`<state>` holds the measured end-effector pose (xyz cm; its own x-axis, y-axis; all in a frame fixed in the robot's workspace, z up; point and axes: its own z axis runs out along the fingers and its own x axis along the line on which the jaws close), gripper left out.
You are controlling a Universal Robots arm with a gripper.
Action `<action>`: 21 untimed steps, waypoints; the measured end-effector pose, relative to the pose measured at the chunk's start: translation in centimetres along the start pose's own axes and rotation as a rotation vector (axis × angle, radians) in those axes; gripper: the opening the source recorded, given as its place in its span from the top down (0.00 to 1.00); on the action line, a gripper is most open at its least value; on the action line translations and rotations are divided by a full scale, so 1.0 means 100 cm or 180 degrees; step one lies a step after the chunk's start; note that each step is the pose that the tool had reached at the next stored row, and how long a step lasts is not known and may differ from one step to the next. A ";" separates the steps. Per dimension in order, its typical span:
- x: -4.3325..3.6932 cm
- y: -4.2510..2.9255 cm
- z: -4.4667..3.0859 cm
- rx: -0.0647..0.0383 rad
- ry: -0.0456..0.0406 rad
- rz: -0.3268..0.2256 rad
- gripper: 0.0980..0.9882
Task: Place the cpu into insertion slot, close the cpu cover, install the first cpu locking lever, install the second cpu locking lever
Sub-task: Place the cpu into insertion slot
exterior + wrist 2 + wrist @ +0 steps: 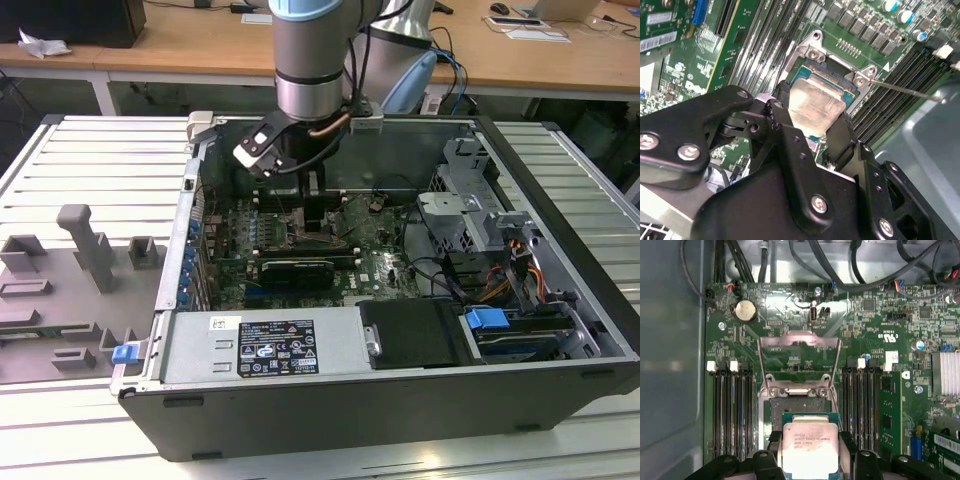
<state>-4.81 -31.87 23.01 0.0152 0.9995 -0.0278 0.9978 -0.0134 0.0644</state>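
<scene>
Nearest, along the near wall of the open computer case (300, 440), lies a grey power supply (195, 355) with a white printed label (275, 348). Deeper in, mid-motherboard (870, 330), the gripper (809, 120) has its fingers clamped on two opposite edges of the cpu (810, 450). The chip's top bears small print, and it is held over the insertion slot (800, 407); whether it is seated cannot be told. Beyond, the cpu cover (799, 340) stands swung open.

surface: slatted metal table (110, 160) | on it: open computer case (300, 425); grey fixture blocks (85, 245)
</scene>
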 end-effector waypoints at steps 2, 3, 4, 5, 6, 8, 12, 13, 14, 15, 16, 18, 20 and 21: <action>0.0000 -0.0007 0.0003 0.0001 -0.0001 0.0000 0.51; 0.0000 -0.0009 0.0010 0.0000 0.0000 -0.0001 0.51; 0.0000 -0.0010 0.0015 0.0000 0.0000 -0.0001 0.51; 0.0000 -0.0010 0.0018 0.0000 0.0001 -0.0001 0.51; 0.0001 -0.0011 0.0024 0.0000 0.0002 0.0000 0.51; 0.0002 -0.0013 0.0051 0.0000 0.0003 0.0013 0.51; 0.0057 -0.0006 0.0132 -0.0001 0.0006 -0.0023 0.51; 0.0061 -0.0005 0.0158 0.0000 0.0005 -0.0022 0.51; 0.0065 0.0005 0.0181 0.0000 0.0005 -0.0023 0.51; 0.0068 0.0016 0.0194 0.0000 0.0005 -0.0022 0.51; 0.0069 0.0027 0.0209 0.0000 0.0005 -0.0022 0.51; 0.0070 0.0028 0.0227 0.0000 0.0005 -0.0022 0.51; 0.0071 0.0028 0.0247 0.0000 0.0006 -0.0028 0.51; 0.0073 0.0030 0.0252 -0.0001 0.0006 -0.0028 0.51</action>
<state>-4.34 -31.22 20.50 0.0062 0.9996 -0.0265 0.9979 -0.0045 0.0643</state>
